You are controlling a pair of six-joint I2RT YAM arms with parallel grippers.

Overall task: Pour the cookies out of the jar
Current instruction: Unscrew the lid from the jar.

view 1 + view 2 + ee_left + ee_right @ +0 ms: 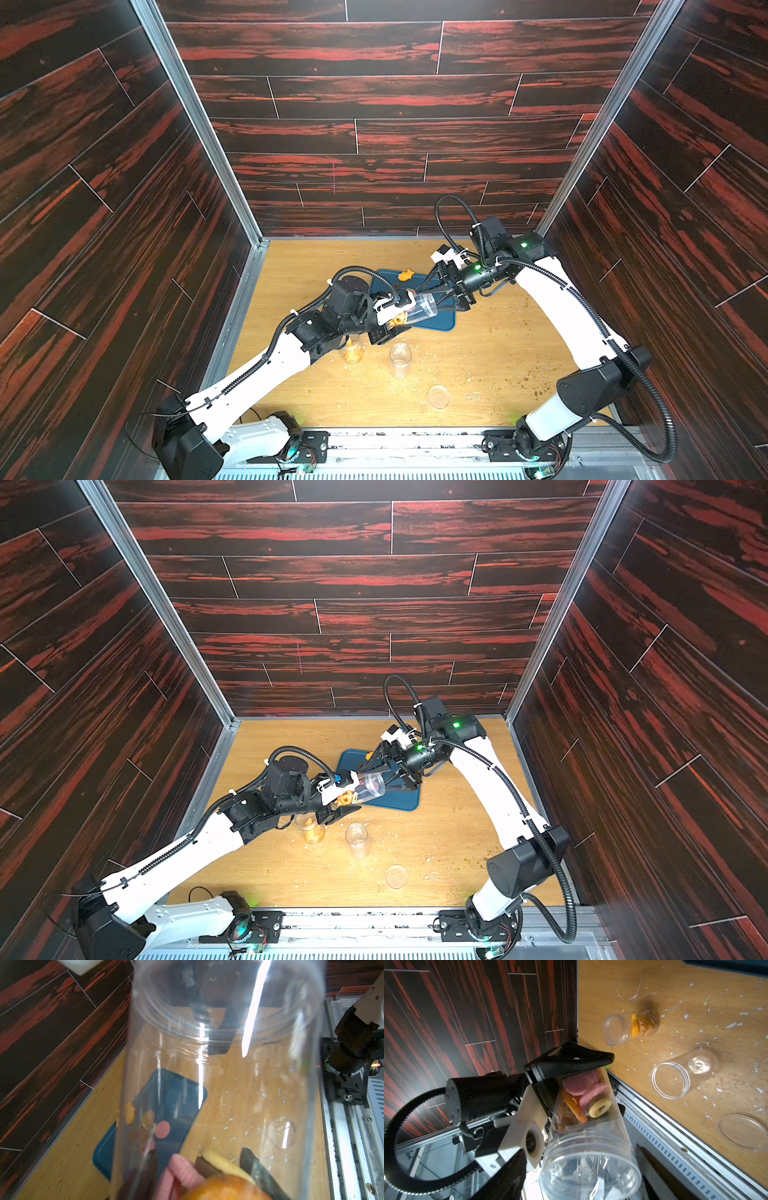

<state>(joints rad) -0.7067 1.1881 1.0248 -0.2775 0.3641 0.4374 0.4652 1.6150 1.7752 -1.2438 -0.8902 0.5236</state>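
Observation:
A clear plastic jar (422, 307) (370, 787) hangs tilted, mouth end up, above the blue tray (440, 322). My left gripper (392, 318) (203, 1167) is shut on its base end. Pink, yellow and orange cookies (583, 1086) (182, 1167) lie heaped at that base end. The jar's mouth points at my right gripper (428, 298) (583, 1174), which is open with one finger on each side of the mouth. Whether a clear lid covers the mouth I cannot tell. On the tray lie an orange cookie (406, 274) and a pink one (162, 1129).
A small jar with cookies in it (352, 352) (631, 1026) and an empty clear jar (400, 359) (683, 1076) stand on the wooden table just in front of the left wrist. A clear lid (438, 397) lies nearer the front rail. Pale crumbs are scattered about.

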